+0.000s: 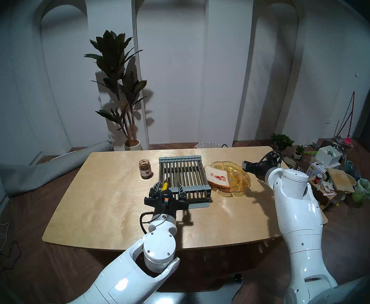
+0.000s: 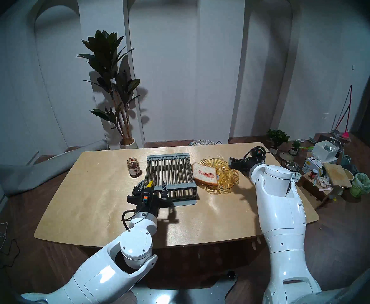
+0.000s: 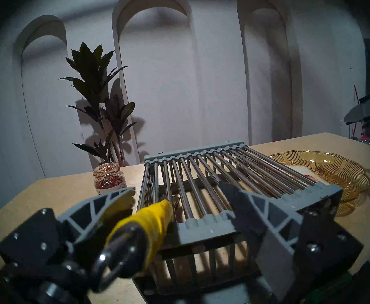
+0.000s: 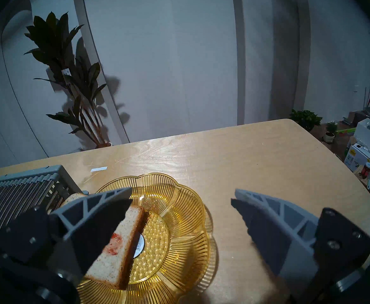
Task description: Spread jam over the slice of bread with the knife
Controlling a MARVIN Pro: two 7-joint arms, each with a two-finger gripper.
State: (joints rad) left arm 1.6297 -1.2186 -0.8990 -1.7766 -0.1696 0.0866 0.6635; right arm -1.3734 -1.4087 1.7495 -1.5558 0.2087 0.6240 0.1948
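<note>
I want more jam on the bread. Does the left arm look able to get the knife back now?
Probably yes. The knife lies on the near left corner of the rack, its yellow handle jutting between the open fingers of the left gripper, with nothing in between.

The white left arm (image 1: 135,259) reaches forward, its black-and-grey left gripper (image 1: 169,188) spread wide. The white right arm (image 1: 298,211) bends inward, its grey-fingered right gripper (image 4: 180,198) likewise parted, fingers apart.
</note>
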